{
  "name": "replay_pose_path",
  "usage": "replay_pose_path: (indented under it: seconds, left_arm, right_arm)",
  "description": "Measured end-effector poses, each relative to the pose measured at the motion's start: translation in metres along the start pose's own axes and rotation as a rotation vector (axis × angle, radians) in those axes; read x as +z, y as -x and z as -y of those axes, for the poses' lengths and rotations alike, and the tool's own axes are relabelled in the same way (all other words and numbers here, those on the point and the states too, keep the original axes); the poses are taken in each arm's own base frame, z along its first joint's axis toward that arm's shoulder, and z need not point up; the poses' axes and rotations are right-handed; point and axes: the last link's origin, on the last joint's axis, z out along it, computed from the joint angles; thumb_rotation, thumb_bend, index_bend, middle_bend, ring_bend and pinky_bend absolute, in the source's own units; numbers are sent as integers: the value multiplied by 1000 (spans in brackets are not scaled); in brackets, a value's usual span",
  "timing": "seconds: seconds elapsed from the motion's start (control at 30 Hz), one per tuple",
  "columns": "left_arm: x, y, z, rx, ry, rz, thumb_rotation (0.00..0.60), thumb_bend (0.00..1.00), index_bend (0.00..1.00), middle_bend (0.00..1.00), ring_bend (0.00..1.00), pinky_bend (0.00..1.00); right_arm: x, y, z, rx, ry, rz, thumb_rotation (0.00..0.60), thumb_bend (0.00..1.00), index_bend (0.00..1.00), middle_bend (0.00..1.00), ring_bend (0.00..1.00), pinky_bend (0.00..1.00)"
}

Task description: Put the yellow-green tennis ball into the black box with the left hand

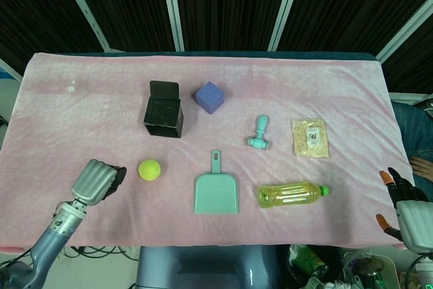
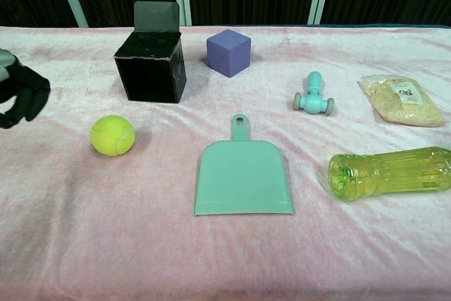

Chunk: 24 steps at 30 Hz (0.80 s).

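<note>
A: The left hand [image 1: 98,179], empty with fingers loosely curled, hovers beside the ball [image 1: 149,169] lying on the surface [image 1: 81,120] before the box [image 1: 163,116].

B: A nudge could send it rolling toward the dustpan [image 1: 216,191].
</note>
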Motion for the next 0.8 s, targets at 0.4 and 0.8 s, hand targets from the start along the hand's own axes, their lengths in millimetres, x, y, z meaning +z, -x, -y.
replay_pose_path:
  seconds: [0.4, 0.8]
  left_arm:
    - [22, 24, -43, -122, 9, 139, 600, 826, 823, 909, 924, 1000]
    - [12, 45, -68, -236, -107, 209, 600, 819, 823, 908, 923, 1000]
  right_arm:
    - [0, 1, -1, -7, 2, 11, 600, 197, 69, 42, 150, 245]
    - [1, 2, -1, -14, 9, 12, 600, 203, 75, 42, 150, 245]
